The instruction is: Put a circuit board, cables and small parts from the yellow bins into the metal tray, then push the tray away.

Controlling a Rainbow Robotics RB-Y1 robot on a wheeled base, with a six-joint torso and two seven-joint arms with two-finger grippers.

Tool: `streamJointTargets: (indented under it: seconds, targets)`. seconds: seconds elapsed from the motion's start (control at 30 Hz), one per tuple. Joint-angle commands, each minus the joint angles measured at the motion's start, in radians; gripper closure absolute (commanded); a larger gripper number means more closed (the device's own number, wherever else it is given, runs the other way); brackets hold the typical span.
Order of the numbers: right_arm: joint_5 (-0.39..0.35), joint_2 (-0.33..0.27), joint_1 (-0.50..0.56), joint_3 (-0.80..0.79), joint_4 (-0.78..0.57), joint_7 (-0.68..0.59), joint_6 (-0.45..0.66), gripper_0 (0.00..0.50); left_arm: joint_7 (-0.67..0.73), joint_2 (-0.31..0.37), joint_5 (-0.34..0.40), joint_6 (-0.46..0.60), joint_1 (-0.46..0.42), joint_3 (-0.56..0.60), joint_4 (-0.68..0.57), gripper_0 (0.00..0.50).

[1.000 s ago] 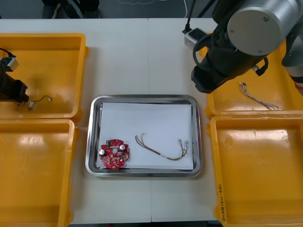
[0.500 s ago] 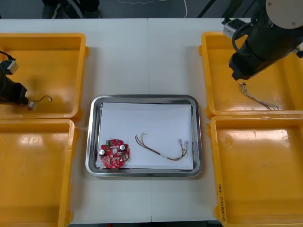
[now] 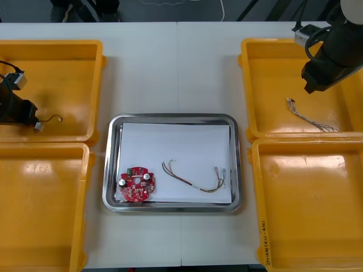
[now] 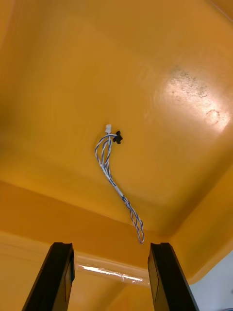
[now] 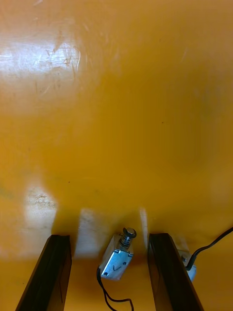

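1. Left gripper (image 5: 109, 237), spread, flanked a small part (image 5: 117, 257) in the far left bin (image 3: 57, 73); closing seemed next.
2. Right gripper (image 4: 110, 245), spread, hung over the cable (image 4: 109, 160) in the far right bin (image 3: 272, 56); it needed to descend.

right arm (image 3: 333, 54) is seen black and bulky, small grey box (image 3: 302, 33) and looped black cable (image 3: 308, 50) fitted at wrist; left arm (image 3: 11, 107) black, pale box (image 3: 19, 78) too; fingers (image 4: 58, 277) flat, black, rectangular.

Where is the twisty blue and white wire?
Look in the far yellow bin on the robot's right side. The twisted blue and white cable lies alone on its floor, before the open right gripper. The metal tray holds a red and yellow cable instead.
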Motion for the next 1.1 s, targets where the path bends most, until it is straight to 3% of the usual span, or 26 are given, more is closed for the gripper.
streamJointTargets:
  seconds: [0.03,0.17,0.23,0.27,0.3,0.33,0.57,0.73,0.83,1.1]
  targets:
    - [0.021,-0.041,-0.004,-0.073,0.008,0.07,-0.045,0.056,-0.093,-0.031,-0.015,-0.027,0.017,-0.007,0.018,0.039]
    - [0.026,-0.041,0.033,-0.087,0.008,0.077,-0.082,0.053,-0.1,-0.038,-0.019,-0.04,0.017,-0.007,0.029,0.05]
    - [0.03,-0.041,0.05,-0.09,0.009,0.083,-0.1,0.056,-0.1,-0.038,-0.02,-0.04,0.017,-0.007,0.029,0.139]
    - [0.035,-0.041,0.059,-0.091,0.008,0.088,-0.118,0.054,-0.102,-0.038,-0.02,-0.04,0.017,-0.007,0.031,0.253]
    - [0.035,-0.041,0.064,-0.093,0.008,0.089,-0.126,0.055,-0.102,-0.037,-0.02,-0.04,0.019,-0.007,0.031,0.338]
    - [0.037,-0.041,0.074,-0.097,0.008,0.093,-0.14,0.053,-0.102,-0.037,-0.022,-0.038,0.019,-0.007,0.029,0.498]
    - [0.029,-0.041,0.145,-0.134,0.008,0.105,-0.218,0.055,-0.096,-0.035,-0.029,-0.03,0.017,-0.004,0.029,0.5]
    - [0.021,-0.041,0.188,-0.142,0.009,0.106,-0.273,0.055,-0.091,-0.032,-0.038,-0.017,0.017,0.059,0.018,0.5]
    - [0.015,-0.041,0.219,-0.142,0.008,0.106,-0.315,0.055,-0.087,-0.029,-0.055,0.026,0.017,0.128,-0.023,0.5]
    - [0.004,-0.041,0.265,-0.14,0.009,0.1,-0.399,0.055,-0.07,-0.028,-0.163,0.26,0.017,0.332,-0.196,0.5]
